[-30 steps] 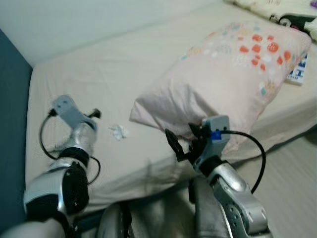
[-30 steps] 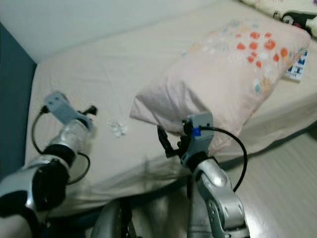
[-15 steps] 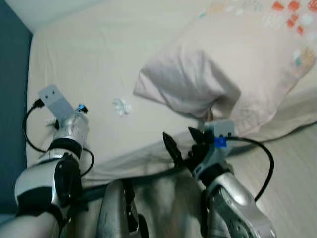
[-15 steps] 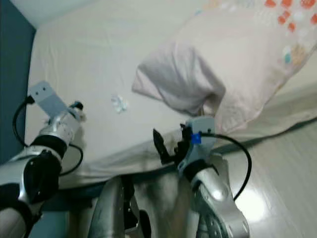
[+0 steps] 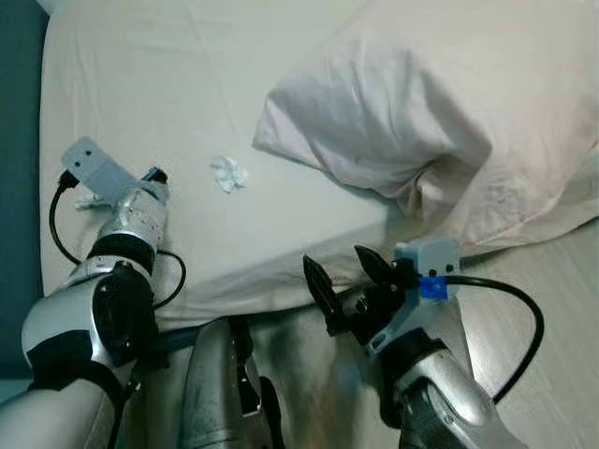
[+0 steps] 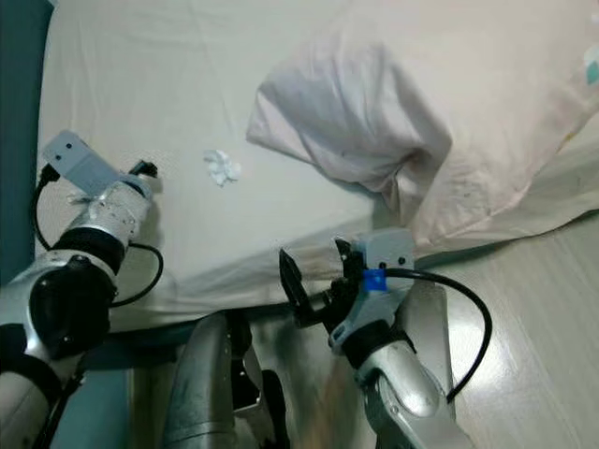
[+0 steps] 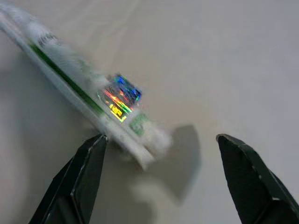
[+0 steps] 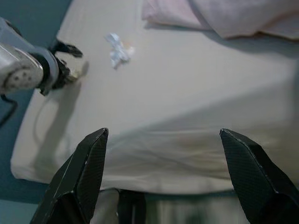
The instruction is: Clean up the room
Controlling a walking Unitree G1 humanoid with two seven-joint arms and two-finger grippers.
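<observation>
Crumpled white tissue (image 5: 228, 173) lying on the cream bed sheet (image 5: 281, 224), upper-left centre of the left eye frame, just beside the pillow's lower corner but apart from it. Bare sheet all round it, with open room toward the left and toward the near mattress edge.

Large pale pink pillow (image 5: 440, 122) across the upper right, its near side bulging to the bed's front edge and hanging slightly over it. Dark teal wall (image 5: 19, 140) down the left border, tight against the mattress side. Pale wood floor (image 6: 543, 327) at lower right, beyond the bed's front edge.

Left gripper (image 7: 159, 186) low over the sheet at the left side of the bed, near the teal wall, well apart from the tissue; jaws spread wide, holding nothing. Between and just ahead of them in the left wrist frame, a thin white-and-green tube (image 7: 88, 98) with a shiny hologram patch, flat on the sheet, blurred, its end close to one black finger; contact not possible to judge.

Right gripper (image 5: 342, 285) at lower centre, level with the mattress front edge and off the bed, jaws spread wide and empty, aimed across the sheet toward the tissue (image 8: 117, 50).
</observation>
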